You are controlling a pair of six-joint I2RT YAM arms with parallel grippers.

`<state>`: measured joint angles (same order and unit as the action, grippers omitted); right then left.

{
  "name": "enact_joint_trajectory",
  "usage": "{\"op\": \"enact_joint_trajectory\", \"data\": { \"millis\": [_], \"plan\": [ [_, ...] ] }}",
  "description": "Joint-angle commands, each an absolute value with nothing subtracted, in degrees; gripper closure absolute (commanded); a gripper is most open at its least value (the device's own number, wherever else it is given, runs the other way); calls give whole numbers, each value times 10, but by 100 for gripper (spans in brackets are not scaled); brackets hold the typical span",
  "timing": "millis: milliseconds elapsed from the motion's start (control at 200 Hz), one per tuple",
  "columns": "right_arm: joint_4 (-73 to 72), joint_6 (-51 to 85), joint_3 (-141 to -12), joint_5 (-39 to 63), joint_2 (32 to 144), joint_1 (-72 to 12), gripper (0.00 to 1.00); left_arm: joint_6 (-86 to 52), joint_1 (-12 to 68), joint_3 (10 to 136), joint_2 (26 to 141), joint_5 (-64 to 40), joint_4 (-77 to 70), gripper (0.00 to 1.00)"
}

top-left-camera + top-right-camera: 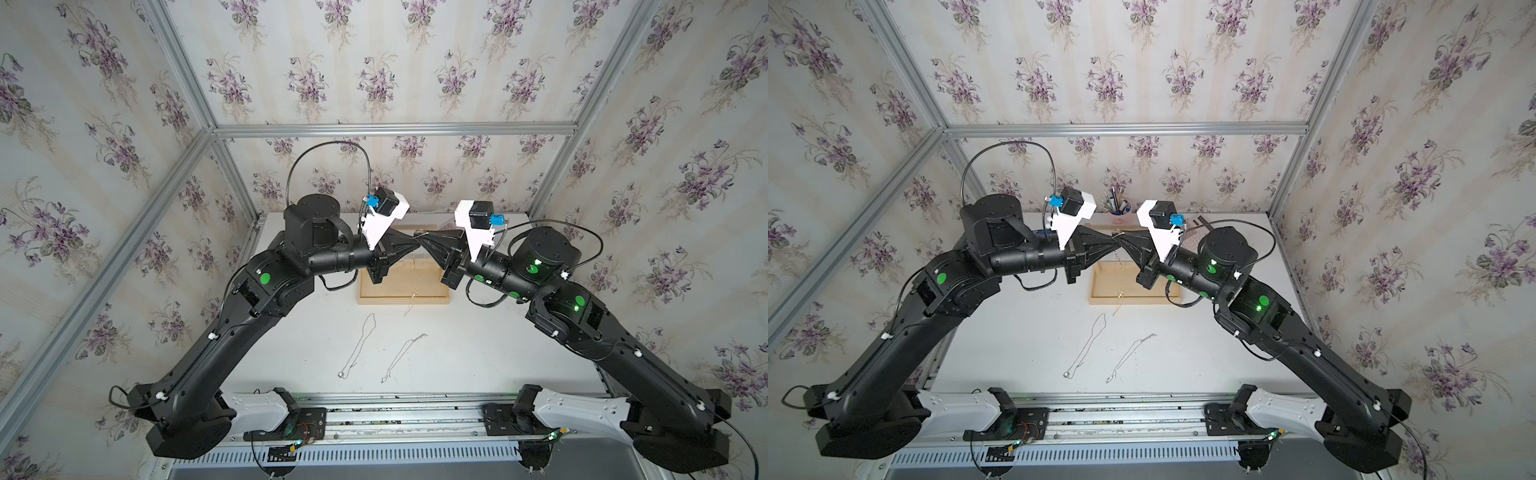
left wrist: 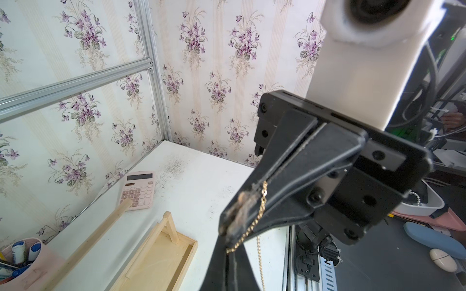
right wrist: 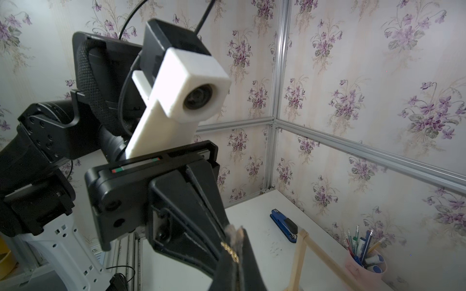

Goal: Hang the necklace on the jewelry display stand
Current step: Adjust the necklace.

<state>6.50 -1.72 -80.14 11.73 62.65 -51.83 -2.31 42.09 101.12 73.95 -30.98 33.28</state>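
A gold necklace (image 1: 415, 275) hangs in both top views between my two grippers, its chain dropping over the jewelry display stand's tray (image 1: 432, 301). My left gripper (image 1: 415, 246) and right gripper (image 1: 424, 242) meet tip to tip high above the tray, each shut on the chain. In the left wrist view the necklace (image 2: 252, 226) runs along the right gripper's fingers into my left gripper (image 2: 230, 252). Seen from the right wrist, a short gold stretch (image 3: 230, 251) shows at my right gripper (image 3: 235, 233). The stand's crossbar (image 2: 88, 241) lies behind and below the grippers.
Two silver chains (image 1: 359, 349) (image 1: 401, 357) lie on the white table in front of the stand. A pink calculator (image 2: 138, 190), a pink pen cup (image 3: 365, 262) and a blue stapler (image 3: 283, 225) stand near the back wall.
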Motion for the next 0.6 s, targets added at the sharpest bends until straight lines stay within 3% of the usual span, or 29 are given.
{"op": "enact_joint_trajectory", "data": {
  "millis": [0, 250, 465, 600],
  "plan": [
    [51, -15, -787, 112, 617, -520, 99, -10, 421, 1035, 746, -294, 347, 100],
    [54, -7, -769, 105, 613, -520, 100, 13, 421, 1111, 787, -307, 401, 100],
    [35, -5, -748, 62, 591, -519, 100, 28, 421, 1132, 822, -304, 426, 87],
    [14, -4, -742, 61, 575, -519, 100, 31, 421, 1133, 833, -293, 428, 87]
  ]
}}
